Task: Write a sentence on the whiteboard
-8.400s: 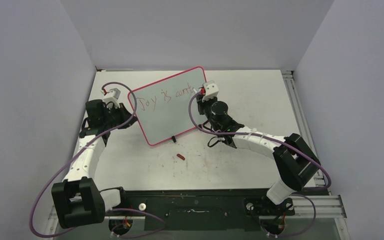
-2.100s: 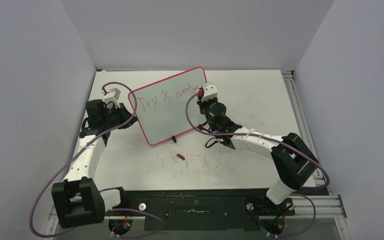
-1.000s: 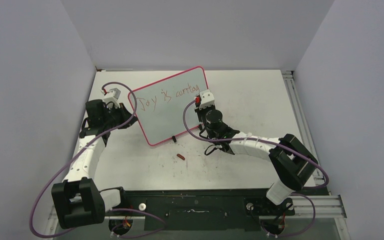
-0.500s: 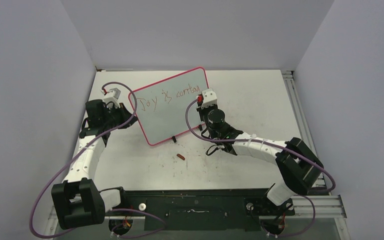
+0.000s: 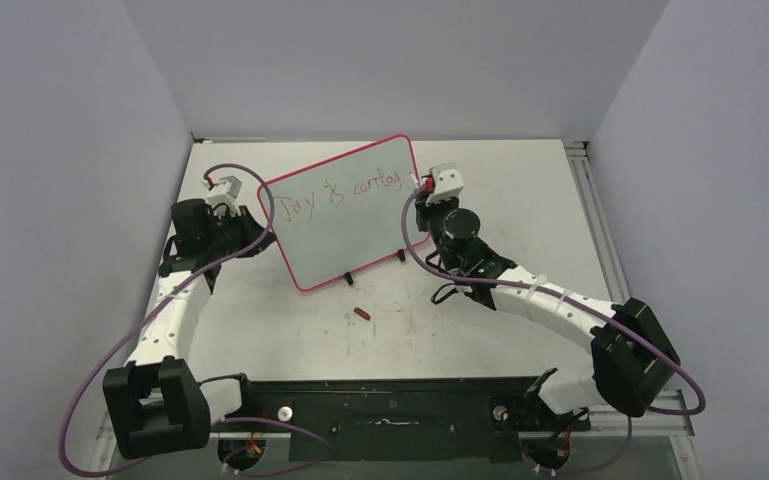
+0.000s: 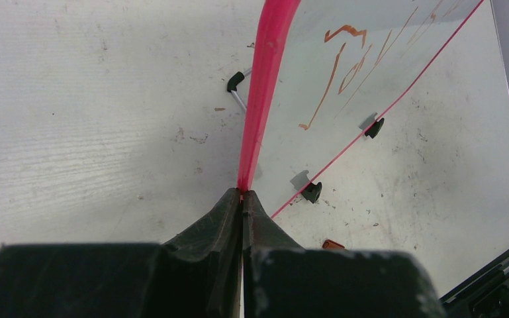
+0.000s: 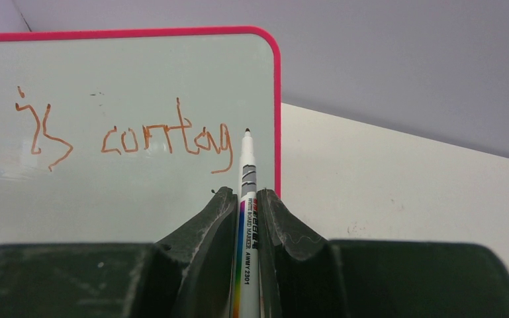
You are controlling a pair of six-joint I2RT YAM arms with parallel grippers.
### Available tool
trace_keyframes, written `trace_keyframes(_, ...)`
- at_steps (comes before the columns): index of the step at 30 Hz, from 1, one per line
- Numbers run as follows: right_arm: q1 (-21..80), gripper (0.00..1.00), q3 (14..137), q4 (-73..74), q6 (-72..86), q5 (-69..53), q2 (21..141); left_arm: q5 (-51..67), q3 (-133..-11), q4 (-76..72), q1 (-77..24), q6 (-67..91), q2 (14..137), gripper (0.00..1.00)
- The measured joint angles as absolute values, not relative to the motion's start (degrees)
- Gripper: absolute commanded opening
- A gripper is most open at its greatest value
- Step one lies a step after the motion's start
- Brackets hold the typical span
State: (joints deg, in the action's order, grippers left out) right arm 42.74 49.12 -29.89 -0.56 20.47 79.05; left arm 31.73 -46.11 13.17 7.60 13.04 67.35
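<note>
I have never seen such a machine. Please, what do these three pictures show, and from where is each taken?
Two robot arms stand at the near edge of a table. One view is from above; the other two come from a camera on each wrist. The left gripper is shut on the pink frame of the whiteboard. The right gripper is shut on a marker, its tip near the handwriting, which reads about "Joy is contag". A small red piece lies on the table.

I work in a robot lab cell: plain pale-grey walls (image 5: pixel 50 150) box in my scuffed white tabletop (image 5: pixel 520 190), a slotted aluminium rail (image 5: pixel 592 215) along its right edge, a black mounting plate (image 5: pixel 390 400) at its near edge.
</note>
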Motion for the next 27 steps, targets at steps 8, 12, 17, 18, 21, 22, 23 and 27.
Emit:
trace_keyframes(8, 35.31, 0.05, 48.29, -27.55, 3.92, 11.44, 78.85, 31.73, -46.11, 13.17, 7.6, 13.04, 67.33, 0.0)
trace_keyframes(12, 30.74, 0.05, 47.44, -26.83, 6.15, 5.87, 78.17, 31.73, -46.11, 13.17, 7.6, 13.04, 67.31, 0.0)
trace_keyframes(17, 28.42, 0.05, 47.33, -26.39, 7.38, 1.08, 78.06, 31.73, -46.11, 13.17, 7.6, 13.04, 67.29, 0.0)
trace_keyframes(18, 28.47, 0.05, 47.33, -26.26, 7.46, 0.27, 78.06, 31.73, -46.11, 13.17, 7.6, 13.04, 67.29, 0.0)
trace_keyframes(21, 28.53, 0.05, 47.33, -26.0, 7.77, -1.72, 78.06, 31.73, -46.11, 13.17, 7.6, 13.04, 67.29, 0.0)
trace_keyframes(22, 28.53, 0.05, 47.33, -25.96, 7.86, -2.2, 78.06, 31.73, -46.11, 13.17, 7.57, 13.04, 67.29, 0.0)
trace_keyframes(23, 28.53, 0.05, 47.35, -25.87, 8.03, -2.63, 78.06, 31.73, -46.11, 13.17, 7.57, 13.04, 67.29, 0.0)
trace_keyframes(27, 28.69, 0.05, 47.48, -25.23, 8.27, -3.53, 78.11, 31.73, -46.11, 13.17, 7.53, 13.04, 67.29, 0.0)
